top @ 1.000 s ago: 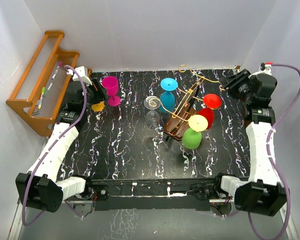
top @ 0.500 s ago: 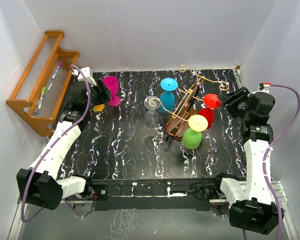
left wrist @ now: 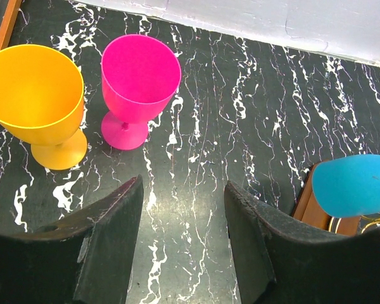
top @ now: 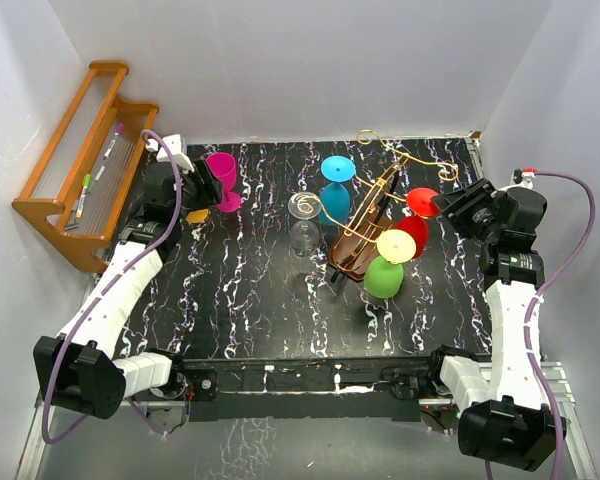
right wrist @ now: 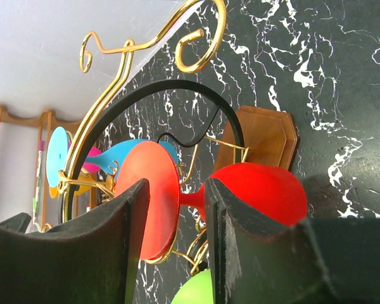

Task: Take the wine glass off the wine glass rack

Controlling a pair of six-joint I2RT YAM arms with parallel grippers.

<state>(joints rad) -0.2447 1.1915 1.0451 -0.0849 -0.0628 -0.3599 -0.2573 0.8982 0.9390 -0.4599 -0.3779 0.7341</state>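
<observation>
Robot lab test cell, not a home or bar. Plain white panel walls [top: 280, 70] box in the table [top: 240, 290] at 9, 12 and 3 o'clock. Left arm [top: 115, 290] and right arm [top: 510, 310] are bolted to the 6 o'clock edge, with a purple cable [top: 560, 176] looping off the wrist. Contents look like staged props: wine glass rack [top: 360, 238] hung with bright plastic glasses [top: 384, 278], wooden shelf [top: 55, 200] at 10 o'clock holding marker pens [top: 84, 190].
</observation>
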